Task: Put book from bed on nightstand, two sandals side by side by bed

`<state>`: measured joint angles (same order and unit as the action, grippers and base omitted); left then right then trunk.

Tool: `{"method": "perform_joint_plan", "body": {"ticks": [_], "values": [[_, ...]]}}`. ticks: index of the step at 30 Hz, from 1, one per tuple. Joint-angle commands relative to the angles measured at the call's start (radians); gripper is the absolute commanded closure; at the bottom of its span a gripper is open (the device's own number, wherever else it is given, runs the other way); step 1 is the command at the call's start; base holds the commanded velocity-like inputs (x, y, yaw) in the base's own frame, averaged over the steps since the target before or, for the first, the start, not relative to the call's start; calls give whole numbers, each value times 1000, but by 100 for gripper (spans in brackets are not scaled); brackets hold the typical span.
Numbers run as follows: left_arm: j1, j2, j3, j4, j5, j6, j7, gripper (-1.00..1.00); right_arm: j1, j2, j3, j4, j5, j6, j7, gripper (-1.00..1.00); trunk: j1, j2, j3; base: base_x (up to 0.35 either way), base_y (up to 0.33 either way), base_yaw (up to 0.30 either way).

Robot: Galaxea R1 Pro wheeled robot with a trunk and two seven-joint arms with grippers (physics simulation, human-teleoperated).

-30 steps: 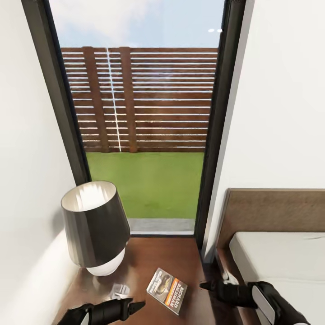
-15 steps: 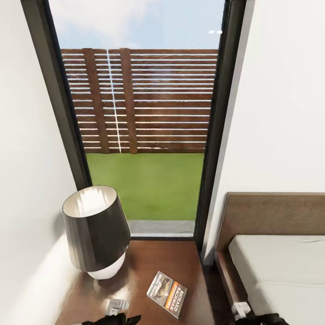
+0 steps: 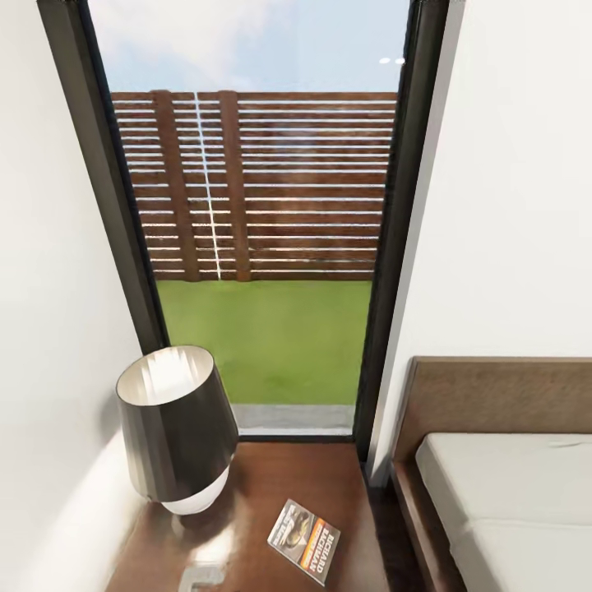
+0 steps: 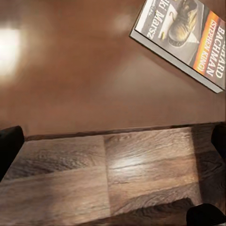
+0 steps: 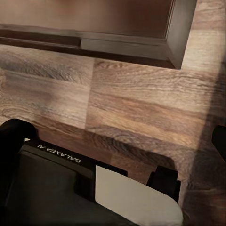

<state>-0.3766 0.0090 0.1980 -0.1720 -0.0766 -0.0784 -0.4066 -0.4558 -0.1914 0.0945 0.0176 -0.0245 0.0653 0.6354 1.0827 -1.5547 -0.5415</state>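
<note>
The book (image 3: pixel 303 540) lies flat and face up on the glossy dark-brown top of the nightstand (image 3: pixel 321 481), toward its near right part, turned at an angle to the edges. It touches nothing else on that surface. A lamp (image 3: pixel 176 427) with a dark tapered shade and a white base stands at the left of the same surface, well apart from the book. A small pale part of the robot's left arm shows at the near edge.

To the right of the nightstand is the bed (image 3: pixel 510 501), with a plain light-grey mattress in a dark wooden frame and a flat headboard against the white wall. Behind the nightstand a tall black-framed window (image 3: pixel 263 222) looks out on grass and a slatted wooden fence.

The left wrist view gives the book (image 4: pixel 184 38) far closer: a thin paperback with a grey photo cover, an orange band and white letters reading "BACHMAN". Its white page edge rests on the brown top, and the wood-plank floor (image 4: pixel 108 179) lies below the nightstand's edge. Dark tips of the left tool (image 4: pixel 113 141) stand at opposite borders of that picture, spread wide and holding nothing.

The right wrist view shows the floor (image 5: pixel 141 108), a dark wooden furniture edge (image 5: pixel 122 44) and part of the robot's own body (image 5: pixel 66 188). The right tool's (image 5: pixel 117 136) dark tips also sit at opposite borders, wide apart and empty.
</note>
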Motion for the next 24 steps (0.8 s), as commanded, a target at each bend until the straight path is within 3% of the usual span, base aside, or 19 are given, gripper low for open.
{"method": "perform_joint_plan", "body": {"ticks": [1,4,11,18,24], "values": [[-1,1,7,9,-8,-5,20,-100,-1,0,5,14,-3,-5,3,-100,-4,7,2,0,0,0],[0,1,7,43,-8,-6,129,-100,-1,1,5,48,-3,-13,3,-100,-16,28,12,0,0,0],[1,3,7,123,-8,-7,271,-100,10,8,5,63,-7,-15,3,-100,-42,77,34,0,0,0],[13,12,8,148,-8,-8,342,-100,48,13,4,64,-13,-15,3,-100,-69,126,56,0,0,0],[36,43,6,150,-8,-7,363,-100,82,13,4,64,-16,-15,3,-100,-92,168,74,0,0,0]]}}
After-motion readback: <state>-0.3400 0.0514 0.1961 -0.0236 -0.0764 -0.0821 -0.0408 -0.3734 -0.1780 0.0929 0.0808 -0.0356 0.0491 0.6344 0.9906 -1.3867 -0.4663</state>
